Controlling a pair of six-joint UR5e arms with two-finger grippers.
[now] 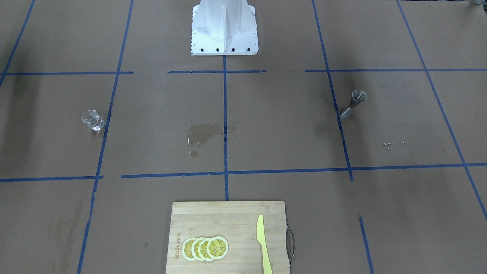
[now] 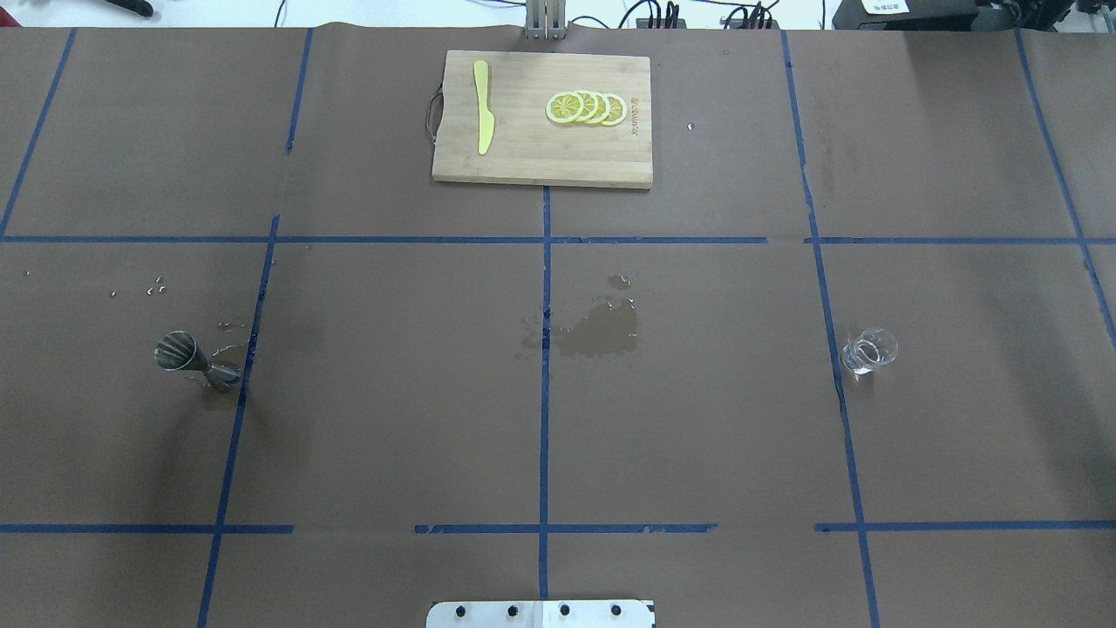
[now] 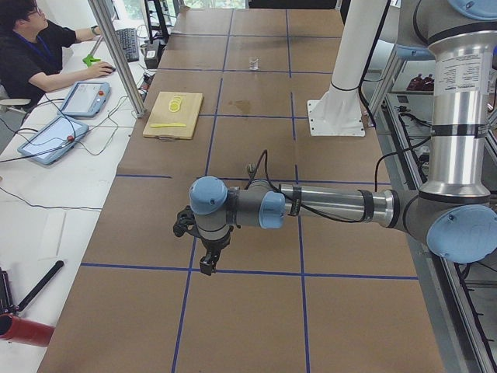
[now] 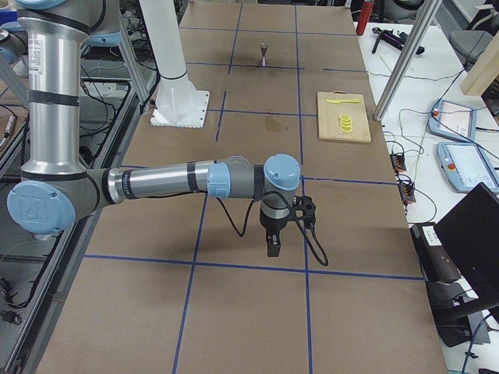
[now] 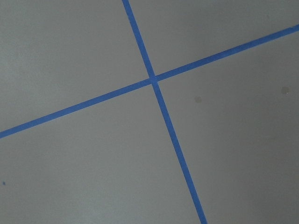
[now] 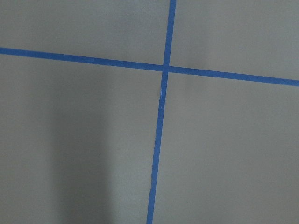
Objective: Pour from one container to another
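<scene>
The small clear glass cup (image 2: 867, 351) stands upright on the brown paper at the table's right side, also seen as a glass cup (image 1: 92, 120) in the front-facing view. The silvery steel jigger (image 2: 196, 359) stands upright at the table's left, shown too as a jigger (image 1: 354, 104) and a jigger (image 4: 265, 54). My left gripper (image 3: 208, 264) hangs over a tape crossing, well short of the jigger. My right gripper (image 4: 273, 248) hangs likewise, far from the cup. Both show only in the side views, so I cannot tell their state. The wrist views hold only paper and blue tape.
A wooden cutting board (image 2: 523, 166) at the far middle carries lemon slices (image 2: 586, 107) and a yellow knife (image 2: 483, 118). A wet stain (image 2: 597, 331) marks the table's centre. The white base pedestal (image 1: 224, 28) stands at my side. An operator (image 3: 35, 54) sits beyond the far edge.
</scene>
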